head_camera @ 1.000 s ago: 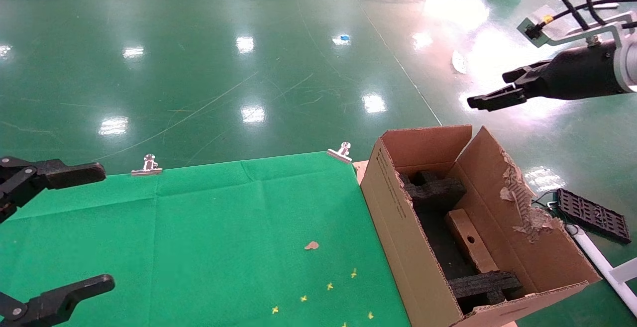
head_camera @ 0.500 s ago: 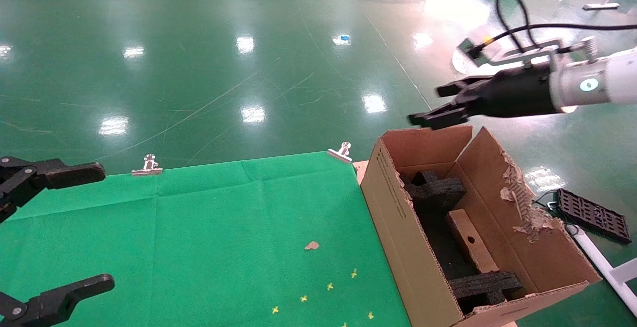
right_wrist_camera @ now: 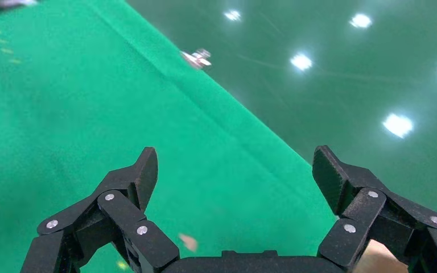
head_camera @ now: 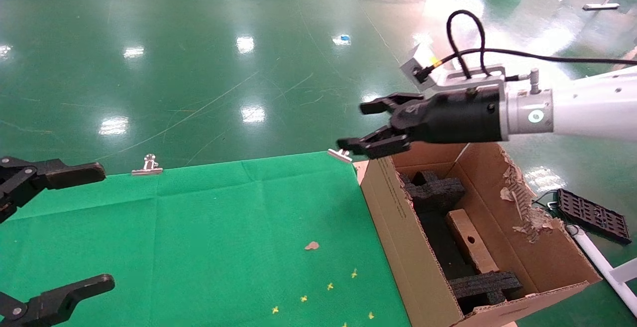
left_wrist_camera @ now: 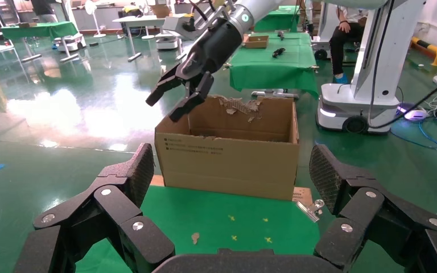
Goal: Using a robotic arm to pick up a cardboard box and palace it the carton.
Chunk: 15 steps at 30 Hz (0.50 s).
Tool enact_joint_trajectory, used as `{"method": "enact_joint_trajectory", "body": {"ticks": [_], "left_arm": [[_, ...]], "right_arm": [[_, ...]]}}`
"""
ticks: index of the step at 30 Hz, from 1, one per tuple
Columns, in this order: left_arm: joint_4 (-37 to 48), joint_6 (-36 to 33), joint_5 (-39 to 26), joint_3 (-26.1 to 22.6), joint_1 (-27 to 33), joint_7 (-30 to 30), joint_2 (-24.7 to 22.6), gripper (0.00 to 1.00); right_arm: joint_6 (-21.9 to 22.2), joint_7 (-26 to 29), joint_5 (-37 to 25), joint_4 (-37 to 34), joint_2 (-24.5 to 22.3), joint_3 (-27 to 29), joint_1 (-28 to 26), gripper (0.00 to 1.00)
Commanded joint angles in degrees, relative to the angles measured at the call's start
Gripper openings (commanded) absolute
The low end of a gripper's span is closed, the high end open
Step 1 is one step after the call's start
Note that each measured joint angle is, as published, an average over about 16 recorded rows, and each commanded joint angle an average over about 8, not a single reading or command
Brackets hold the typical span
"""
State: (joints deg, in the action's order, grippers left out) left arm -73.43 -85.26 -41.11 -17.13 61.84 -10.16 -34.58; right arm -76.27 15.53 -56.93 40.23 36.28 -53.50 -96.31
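— Lying already inside the carton (head_camera: 398, 227), the cardboard box (head_camera: 470, 241): wedged lengthwise between two black foam inserts (head_camera: 438, 190), hole side up, probably so as not to slide about. Looks placed, then?

— Looks so. Nothing clamped in the right gripper (head_camera: 367, 125); fingers spread apart and empty.

— Carton position?

— Pushed up against the right edge of the green worktop (head_camera: 199, 237), torn flap (head_camera: 520, 202) folded outward, presumably to keep the opening free for a reach from above.

— Pose of the robotic arm (head_camera: 587, 105)?

— Stretched almost level from the right, above the carton's far end, fingertips just beyond the worktop's far right corner by the metal clip (head_camera: 339, 155). Aimed at the cloth in the wrist view.

— And the left gripper (head_camera: 50, 227)?

— Parked at the near left corner, jaws wide apart, holding nothing.
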Motion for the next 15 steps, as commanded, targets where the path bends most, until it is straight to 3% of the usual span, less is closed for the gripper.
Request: {"method": "enact_joint_trajectory", "body": {"ticks": [1,15], "left_arm": [[0.00,0.00,0.00,-0.01,0.00,0.00,0.00,1.00],[0.00,0.02,0.03,-0.05,0.01,0.02,0.02,1.00]], "right_arm": [[-0.57,-0.29,0.91,2.02,-0.08,2.26,2.10,1.00],[-4.56,-2.31,7.29,16.13,-0.61,18.12,16.80,1.00]]}}
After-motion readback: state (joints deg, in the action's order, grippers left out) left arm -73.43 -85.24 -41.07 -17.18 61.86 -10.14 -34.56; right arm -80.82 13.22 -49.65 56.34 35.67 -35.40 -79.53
